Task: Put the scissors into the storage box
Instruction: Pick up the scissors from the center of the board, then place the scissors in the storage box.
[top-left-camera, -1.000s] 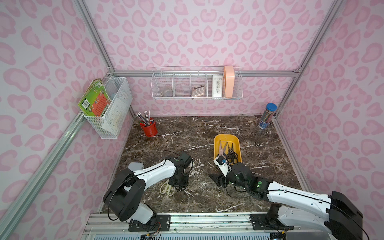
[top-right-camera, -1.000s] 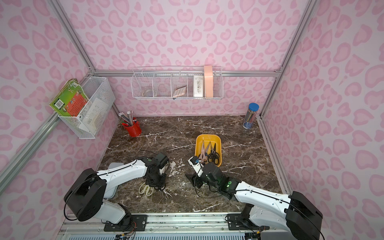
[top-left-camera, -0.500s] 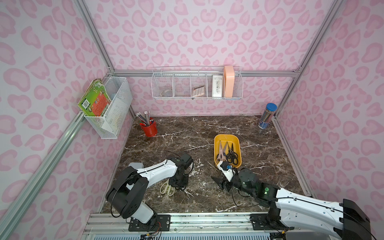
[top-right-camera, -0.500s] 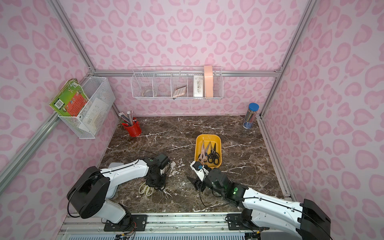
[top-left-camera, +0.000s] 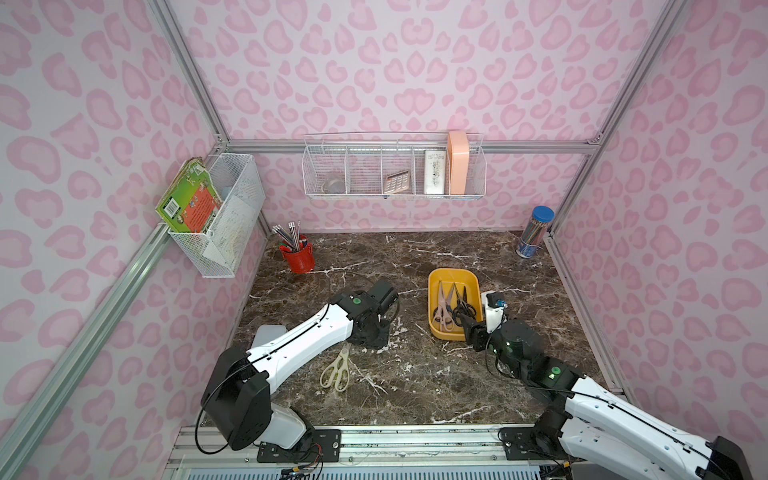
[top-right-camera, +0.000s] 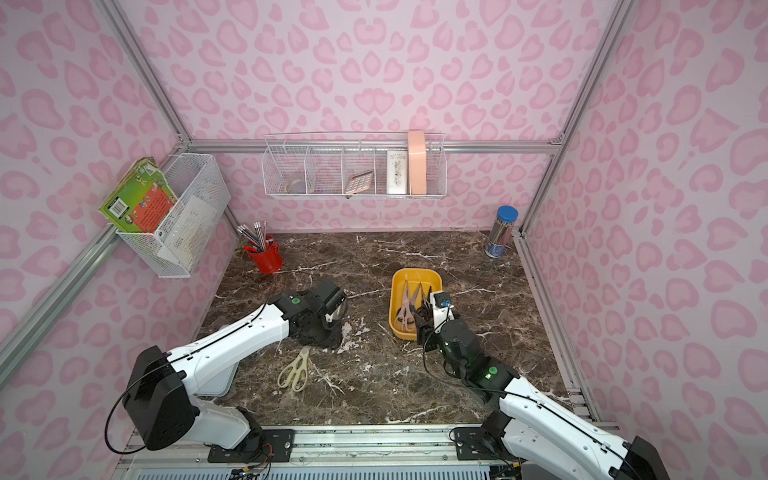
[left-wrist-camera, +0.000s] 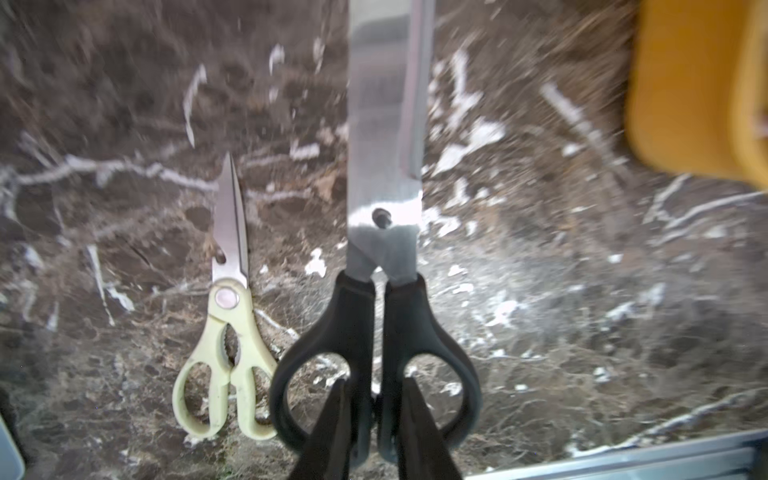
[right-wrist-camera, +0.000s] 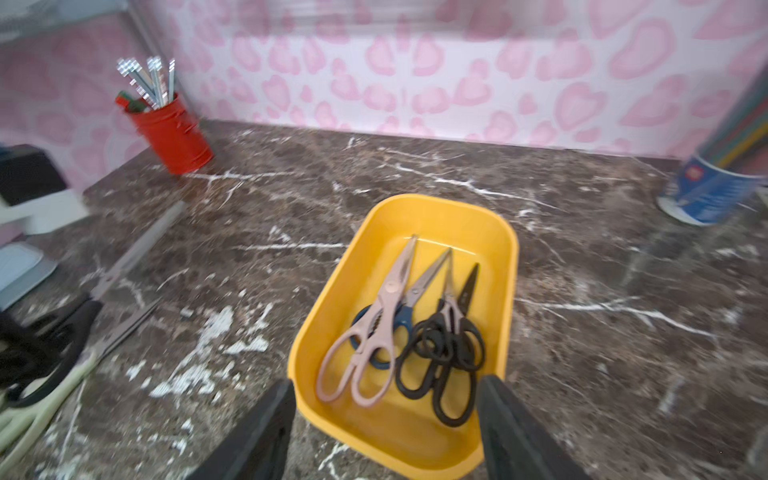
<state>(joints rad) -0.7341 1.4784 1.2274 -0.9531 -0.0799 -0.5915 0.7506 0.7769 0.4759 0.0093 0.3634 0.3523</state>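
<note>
Several scissors (right-wrist-camera: 376, 328) lie in the yellow box (right-wrist-camera: 419, 203); left fingers (left-wrist-camera: 328, 432) clamp a black pair (left-wrist-camera: 386, 124), a cream pair (left-wrist-camera: 226, 307) lies on the surface (left-wrist-camera: 582, 291) (right fingers (right-wrist-camera: 257, 440) apart).

Left wrist view: you lose the black scissors (left-wrist-camera: 380, 249) tips off-frame, and the storage box (left-wrist-camera: 698, 91) is a cropped blur.

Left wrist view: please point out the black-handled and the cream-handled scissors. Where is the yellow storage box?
black-handled scissors (left-wrist-camera: 382, 216), left wrist view, pivot screw.
cream-handled scissors (left-wrist-camera: 226, 298), left wrist view, pivot rivet.
yellow storage box (right-wrist-camera: 395, 428), right wrist view, bare inner surface.
</note>
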